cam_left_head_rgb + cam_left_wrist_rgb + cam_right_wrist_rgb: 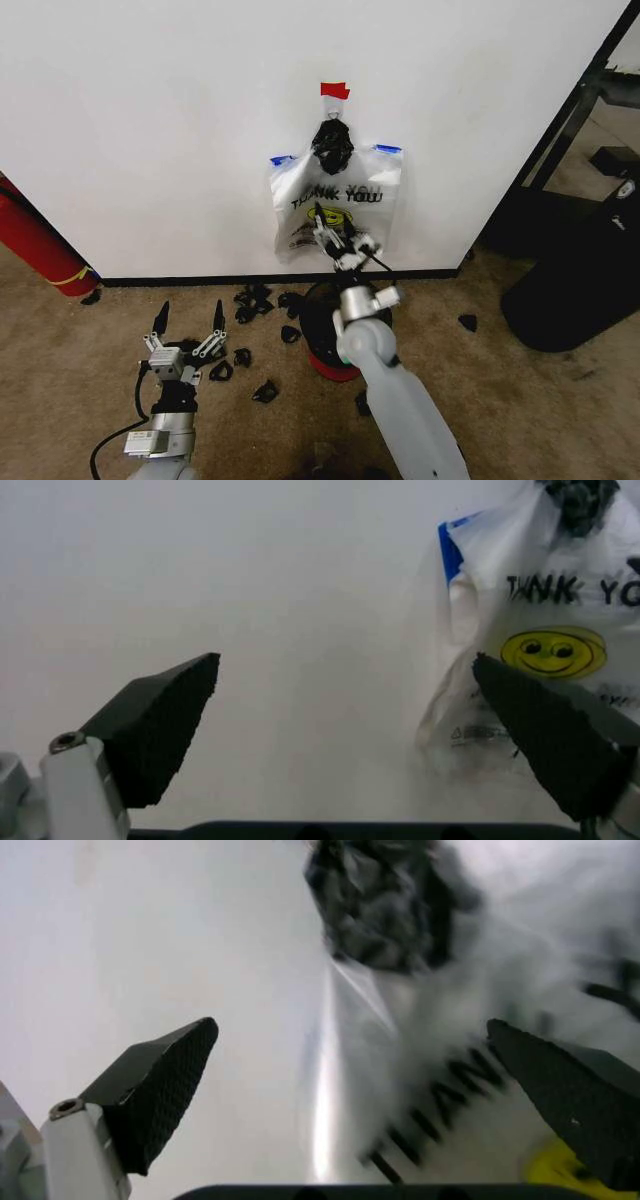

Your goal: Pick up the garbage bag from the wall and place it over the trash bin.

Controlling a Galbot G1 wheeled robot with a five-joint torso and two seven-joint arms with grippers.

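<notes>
Reaching with spread jaws, the right gripper [335,236] should close on the garbage bag [340,205] hanging on the wall [150,120] as a black knotted lump [332,145], while the left gripper [188,318] waits open well above the floor.

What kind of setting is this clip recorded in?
Probably an indoor test or lab space rather than a home: a garbage bag taped to a bare white wall, worn carpet littered with black scraps, and a metal stand nearby.
</notes>
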